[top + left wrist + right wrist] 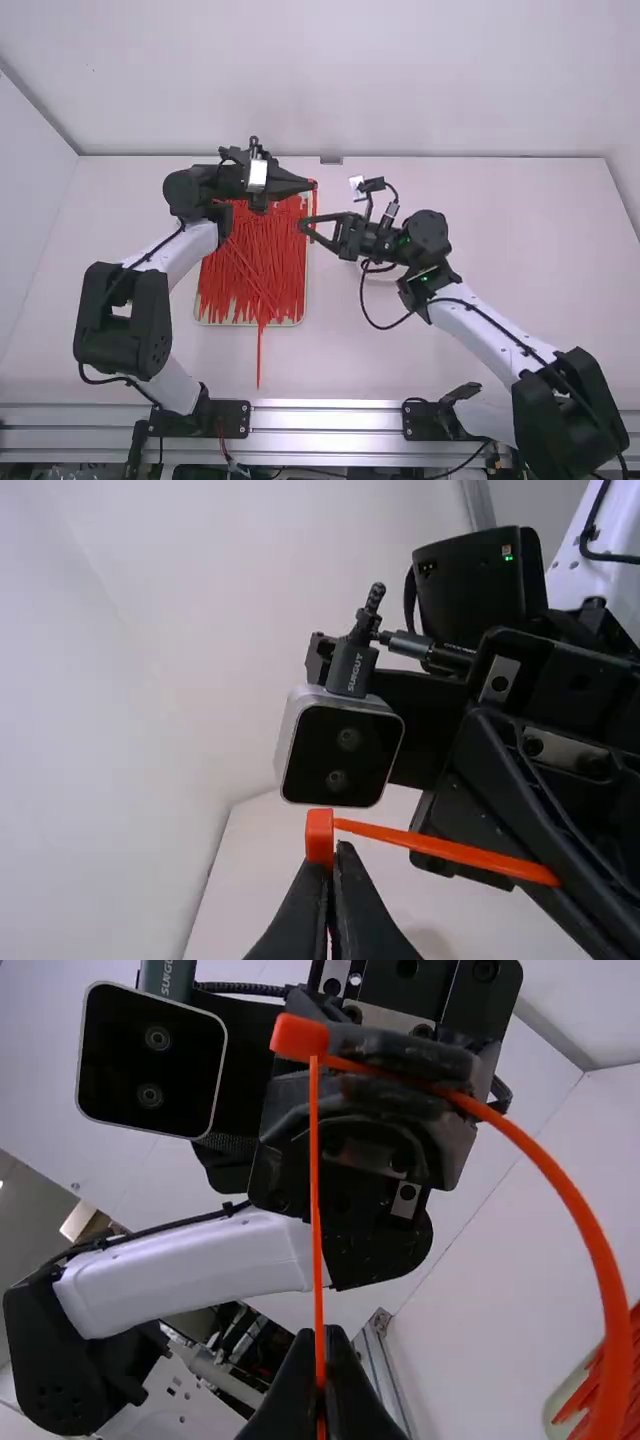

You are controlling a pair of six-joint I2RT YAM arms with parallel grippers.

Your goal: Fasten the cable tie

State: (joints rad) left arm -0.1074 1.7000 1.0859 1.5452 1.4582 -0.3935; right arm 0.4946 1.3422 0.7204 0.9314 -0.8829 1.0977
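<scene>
Red nylon heaps up in the tray (304, 300) on the worktop (500, 210): spare ties (255, 265), lying below the left hand (303, 184) and back towards its arm's base. That hand is pinched narrow on the square head (320, 835) of the cable tie (440, 852), so the head sits right at its fingertips. Just beside it, the right hand (308, 226) faces it, clamped tight on the thin tail (317, 1210).

We judge the coming move to turn on one line. The tail's long axis runs straight from the right hand's fingertips to the head, so the right hand is the one placed to feed it.

The left wrist view gives the head and a straight stretch of strap leading off towards the right hand. The right wrist view adds the thicker strap bowing away from the head in a wide arc. We cannot tell whether the tip has entered the head's slot.
</scene>
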